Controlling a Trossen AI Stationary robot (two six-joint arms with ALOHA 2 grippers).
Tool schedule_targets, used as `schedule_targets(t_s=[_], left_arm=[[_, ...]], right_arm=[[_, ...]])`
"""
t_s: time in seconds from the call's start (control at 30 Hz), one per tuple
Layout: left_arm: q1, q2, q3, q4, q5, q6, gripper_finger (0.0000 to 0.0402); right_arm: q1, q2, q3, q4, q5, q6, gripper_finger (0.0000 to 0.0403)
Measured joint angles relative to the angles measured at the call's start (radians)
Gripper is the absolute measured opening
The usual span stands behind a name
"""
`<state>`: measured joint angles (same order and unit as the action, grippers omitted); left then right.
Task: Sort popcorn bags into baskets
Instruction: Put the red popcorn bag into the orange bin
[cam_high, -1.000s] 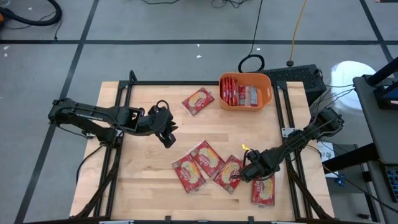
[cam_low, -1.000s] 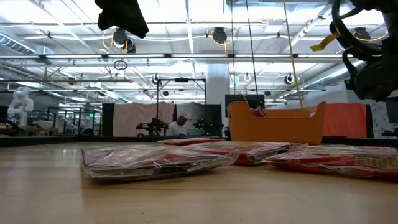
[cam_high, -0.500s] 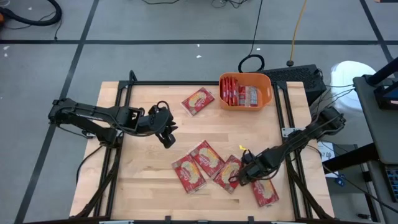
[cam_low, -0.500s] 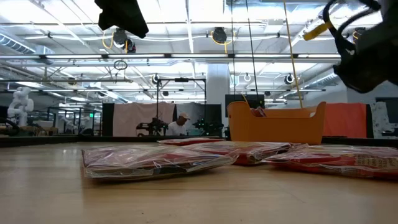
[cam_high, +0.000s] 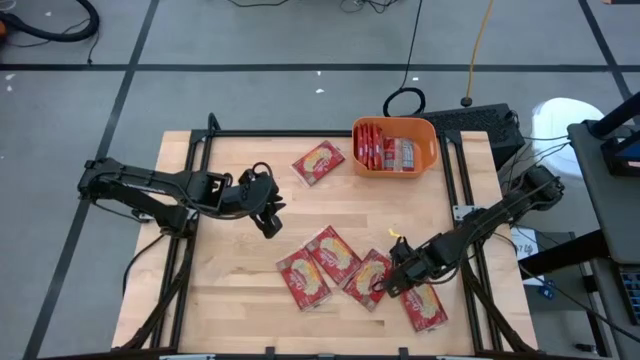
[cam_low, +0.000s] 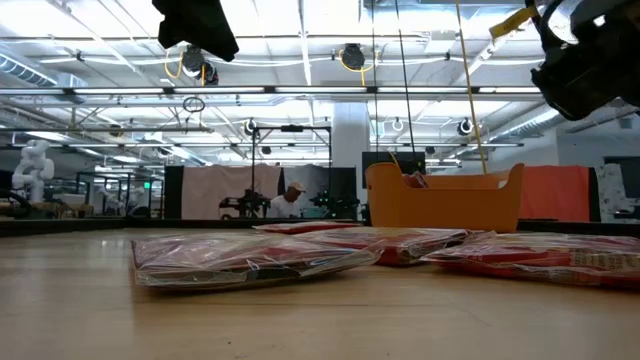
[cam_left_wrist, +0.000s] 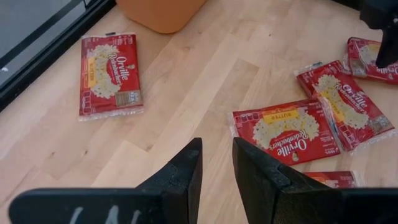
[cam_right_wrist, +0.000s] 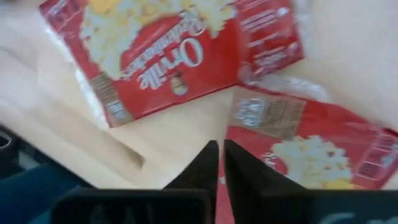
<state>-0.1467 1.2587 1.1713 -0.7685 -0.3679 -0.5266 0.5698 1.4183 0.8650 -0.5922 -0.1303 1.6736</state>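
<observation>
The wooden bench (cam_high: 230, 270) carried everything, and the orange basket (cam_high: 394, 146) at its far right corner serves here as the landmark. Nearest the front edge, farthest from the basket, one red popcorn bag (cam_high: 425, 305) lay flat at the front right, directly below the basket in the high view. Just beside that bag, a little closer to the basket, the right gripper (cam_high: 385, 285) hung low over the bench at the edge of a fan of three overlapping bags (cam_high: 333, 266); its jaws were pressed together with only a hairline gap and pinched nothing, as the right wrist view showed bare wood and two bags (cam_right_wrist: 161, 50) beneath the dark fingers (cam_right_wrist: 205, 165). The fan of three spread to the left of that gripper, well short of the basket. Farther back and well to the left of the basket, the left gripper (cam_high: 270, 222) hovered above bare wood, its jaws spread a narrow way apart and holding nothing, as its wrist view made plain (cam_left_wrist: 214, 171). Beyond it, a single bag (cam_high: 318, 162) lay tilted just to the left of the basket, near it but not touching. The basket itself held several bags (cam_high: 385, 150) standing on edge, packed side by side. In the low view the basket (cam_low: 445, 200) rose behind the flat bags (cam_low: 240, 258), and a person (cam_low: 292, 200) showed in the room far behind it.
</observation>
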Motion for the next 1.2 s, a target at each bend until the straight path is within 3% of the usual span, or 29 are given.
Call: schedule_targets(t_s=[0.4, 0.63, 0.9, 1.2], left_arm=[[0.000, 0.000, 0.000, -0.001, 0.000, -0.005, 0.0093], [0.002, 0.000, 0.000, -0.002, 0.000, -0.002, 0.0093], [0.002, 0.000, 0.000, -0.002, -0.017, 0.002, 0.0093], [0.008, 0.000, 0.000, 0.000, -0.031, 0.047, 0.0093]], right_arm=[[0.045, 0.054, 0.000, -0.020, 0.059, 0.001, 0.0162], [0.064, 0.107, 0.001, 0.006, 0.055, -0.032, 0.0205], [0.067, 0.145, 0.004, -0.008, 0.056, -0.057, 0.0190], [0.061, 0.168, 0.005, -0.068, 0.049, -0.067, 0.0085]])
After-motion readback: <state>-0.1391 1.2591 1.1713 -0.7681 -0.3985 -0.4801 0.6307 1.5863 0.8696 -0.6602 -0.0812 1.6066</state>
